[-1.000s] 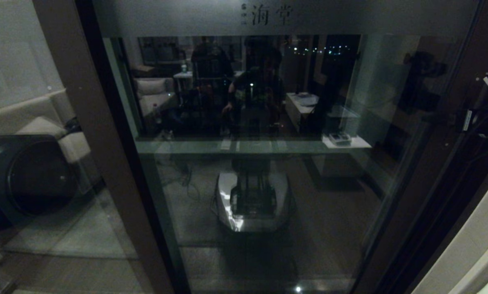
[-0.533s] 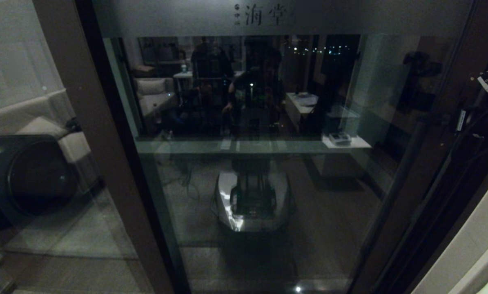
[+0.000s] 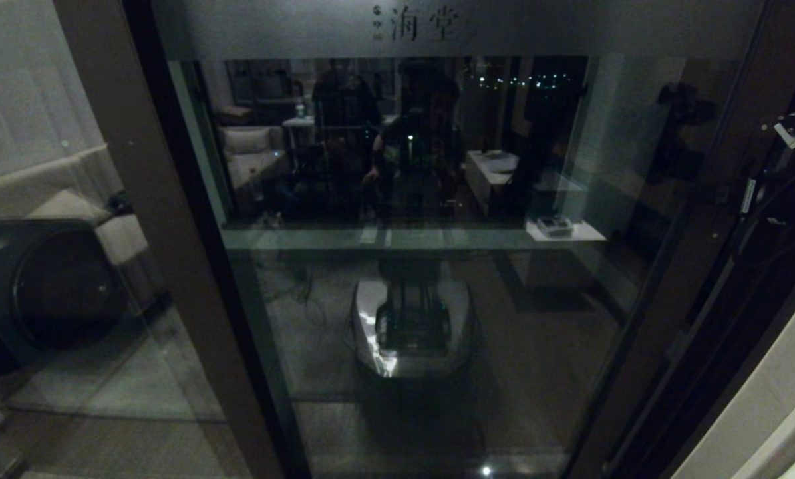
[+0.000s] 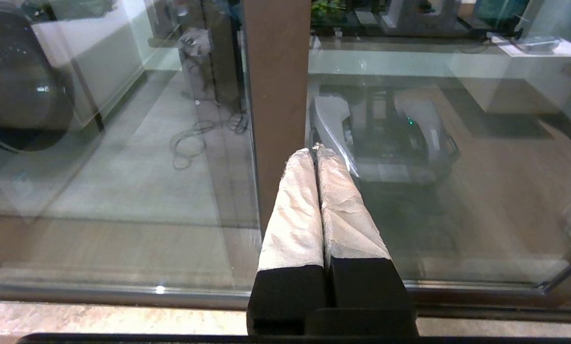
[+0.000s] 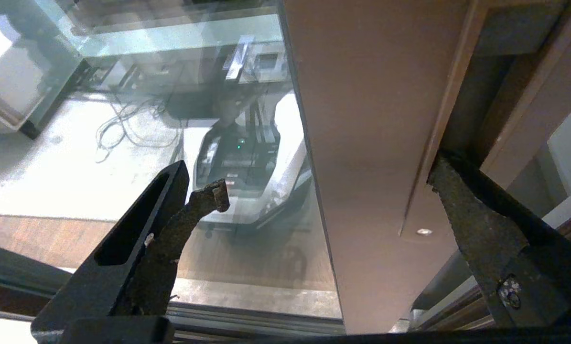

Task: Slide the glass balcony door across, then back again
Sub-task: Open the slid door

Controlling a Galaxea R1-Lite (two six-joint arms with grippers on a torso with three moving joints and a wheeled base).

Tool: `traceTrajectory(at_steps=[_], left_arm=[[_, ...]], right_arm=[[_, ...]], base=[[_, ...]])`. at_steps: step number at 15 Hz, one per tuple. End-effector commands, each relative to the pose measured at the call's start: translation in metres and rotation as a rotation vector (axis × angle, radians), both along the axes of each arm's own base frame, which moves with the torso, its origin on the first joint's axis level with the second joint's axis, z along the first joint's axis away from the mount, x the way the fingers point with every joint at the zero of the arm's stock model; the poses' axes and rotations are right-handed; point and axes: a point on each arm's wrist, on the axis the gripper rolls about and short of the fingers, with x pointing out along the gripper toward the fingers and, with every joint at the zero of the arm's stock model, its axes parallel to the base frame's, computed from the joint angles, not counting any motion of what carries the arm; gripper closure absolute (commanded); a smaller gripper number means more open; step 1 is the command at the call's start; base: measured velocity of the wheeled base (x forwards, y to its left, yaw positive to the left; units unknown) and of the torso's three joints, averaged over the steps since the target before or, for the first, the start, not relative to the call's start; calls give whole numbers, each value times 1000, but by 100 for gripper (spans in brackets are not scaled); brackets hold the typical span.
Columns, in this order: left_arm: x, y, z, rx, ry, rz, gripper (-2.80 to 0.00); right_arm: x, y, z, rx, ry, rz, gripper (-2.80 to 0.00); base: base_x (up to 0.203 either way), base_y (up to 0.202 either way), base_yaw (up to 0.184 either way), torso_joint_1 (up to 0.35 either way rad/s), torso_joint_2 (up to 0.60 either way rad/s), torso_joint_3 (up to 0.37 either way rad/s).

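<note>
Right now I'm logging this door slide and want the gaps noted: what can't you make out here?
- Right pincer: open astride the glass balcony door stile; contact unclear. In the head view, darkness hides it.
- Door handle: not discernible in any view.
- Left pincer: shut near the other brown upright; touching unclear, absent from the head view.
- Door bottom track: mostly cut by the frame edges.

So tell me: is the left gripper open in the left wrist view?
No, the left gripper has its two padded fingers pressed together, with no gap.
</note>
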Motion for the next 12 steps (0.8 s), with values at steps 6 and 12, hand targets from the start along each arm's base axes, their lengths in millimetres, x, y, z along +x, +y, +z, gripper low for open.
traceTrajectory(at_steps=[6,12], left_arm=[[0,0,0,0,0,0,0],[0,0,0,0,0,0,0]], right_arm=[[-57,12,39,-28,-94,-30,-280],[-128,25,50,-46,-136,-100,0]], base=[[0,0,0,0,0,0],[0,0,0,0,0,0]])
